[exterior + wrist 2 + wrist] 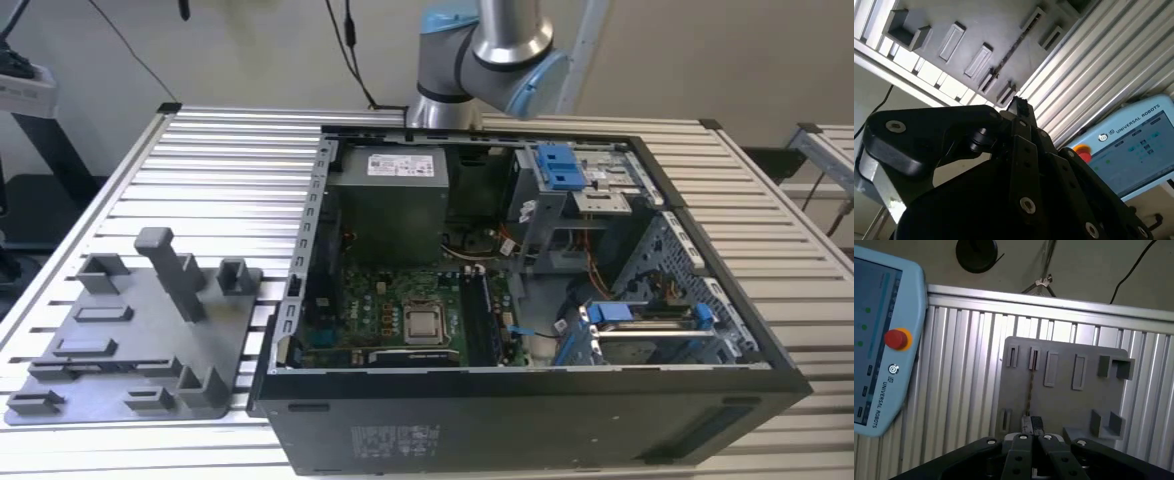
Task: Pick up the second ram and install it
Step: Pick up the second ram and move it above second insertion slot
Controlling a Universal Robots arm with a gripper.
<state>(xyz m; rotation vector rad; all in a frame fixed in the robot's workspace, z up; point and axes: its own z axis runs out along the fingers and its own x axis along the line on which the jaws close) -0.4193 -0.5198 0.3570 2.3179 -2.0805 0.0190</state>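
Note:
The second ram (1030,390) is a slim dark strip standing on edge across the grey fixture plate (1064,405), running between small slot holders. In the second wrist view the ram (1010,50) crosses the same plate (929,15). My gripper (1032,424) hangs high above the plate, its tip in line with the strip's nearer end and well apart from it. The gripper (1019,104) looks shut, its fingers drawn together with nothing between them. In the exterior view the arm (487,50) rises behind the open computer case (534,385).
A grey plate (134,330) with a tall post (167,265) lies on the slatted table at the exterior view's left. Inside the case are the motherboard (387,300), a square silver chip (424,322) and dark memory slots (478,320). A pale blue control pendant (879,340) rests beside the plate.

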